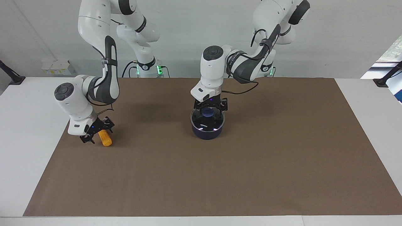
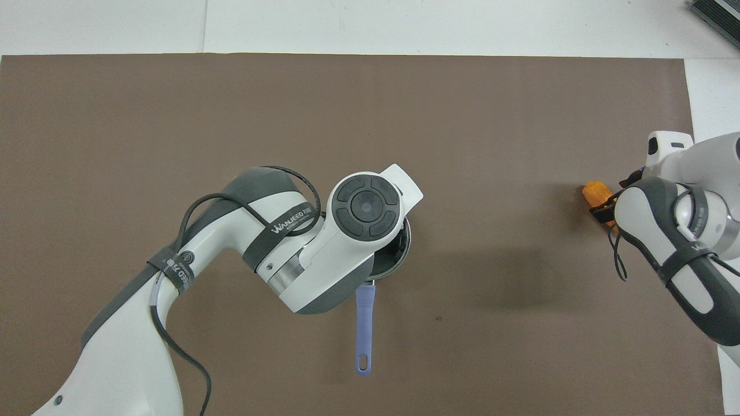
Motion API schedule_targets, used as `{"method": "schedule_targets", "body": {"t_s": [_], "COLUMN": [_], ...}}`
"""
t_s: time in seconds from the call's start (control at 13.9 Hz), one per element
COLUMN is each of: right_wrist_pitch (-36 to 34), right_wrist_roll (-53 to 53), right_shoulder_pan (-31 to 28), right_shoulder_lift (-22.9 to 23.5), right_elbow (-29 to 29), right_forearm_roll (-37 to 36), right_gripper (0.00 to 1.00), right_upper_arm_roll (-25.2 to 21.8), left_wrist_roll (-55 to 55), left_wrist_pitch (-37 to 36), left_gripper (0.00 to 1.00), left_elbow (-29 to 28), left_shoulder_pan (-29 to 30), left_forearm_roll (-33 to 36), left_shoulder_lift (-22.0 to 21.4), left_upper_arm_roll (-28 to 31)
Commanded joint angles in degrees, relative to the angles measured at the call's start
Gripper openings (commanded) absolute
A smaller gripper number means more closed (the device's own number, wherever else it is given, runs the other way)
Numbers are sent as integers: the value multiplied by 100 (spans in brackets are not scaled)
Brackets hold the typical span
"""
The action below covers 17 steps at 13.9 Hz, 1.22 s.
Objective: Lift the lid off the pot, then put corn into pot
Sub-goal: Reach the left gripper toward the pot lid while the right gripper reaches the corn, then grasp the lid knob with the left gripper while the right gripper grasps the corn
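In the facing view a white tabletop (image 1: 31,131) carries a wide brown mat (image 1: 251,163), with a pale wall at the robots' end and two green lights at the arm bases. The pot (image 1: 207,131) stands on the mat near its middle, with the lid (image 1: 207,121) resting on its rim. The left pincer (image 1: 209,108) is right over the lid's blue knob (image 1: 208,112), its black fingers down at either side of the knob; whether they are pressing on it cannot be told. Well away from the pot, toward the right arm's end of the tabletop, the corn (image 1: 105,138) lies on the mat, and the right pincer (image 1: 95,133) is low at it, with its fingers astride the end of the cob nearer the robots; they are open, not closed on it. In the overhead view the left arm's wrist (image 2: 364,208) covers most of the pot (image 2: 399,254), so only an arc of the rim shows, and the pot's long blue handle (image 2: 364,329) points toward the robots. The corn (image 2: 595,192) shows as an orange tip beside the right arm (image 2: 676,231), level with the pot, and the right pincer (image 2: 607,209) is mostly hidden under that arm.
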Motion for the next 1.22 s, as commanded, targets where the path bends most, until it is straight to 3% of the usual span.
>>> {"method": "schedule_targets", "body": {"t_s": [0.0, 0.36, 0.43, 0.5, 0.57, 0.65, 1.15], "right_wrist_pitch": [175, 175, 175, 166, 166, 158, 78], "right_wrist_roll": [-261, -252, -235, -191, -165, 36, 398], "right_shoulder_pan": [-104, -86, -86, -86, -86, -60, -24], "right_shoulder_lift": [22, 22, 14, 14, 14, 14, 14], "right_elbow": [-77, -120, -129, -129, -129, -129, -103], "right_forearm_roll": [121, 121, 129, 129, 129, 129, 121], "right_gripper": [100, 100, 72, 41, 15, 0, 0], "right_upper_arm_roll": [41, 41, 41, 41, 41, 41, 41], "left_wrist_roll": [-362, -354, -345, -345, -345, -345, -354], "left_wrist_pitch": [162, 189, 207, 198, 137, 128, -433], "left_gripper": [100, 100, 83, 35, 8, 0, 0], "left_elbow": [-8, -149, -166, -192, -167, -166, 26], "left_shoulder_pan": [-86, -86, -86, -86, -86, -86, -25], "left_forearm_roll": [126, 126, 135, 161, 161, 161, 117], "left_shoulder_lift": [95, 78, 78, 60, 60, 52, -334], "left_upper_arm_roll": [-14, -49, -49, -49, -58, -50, -181]}}
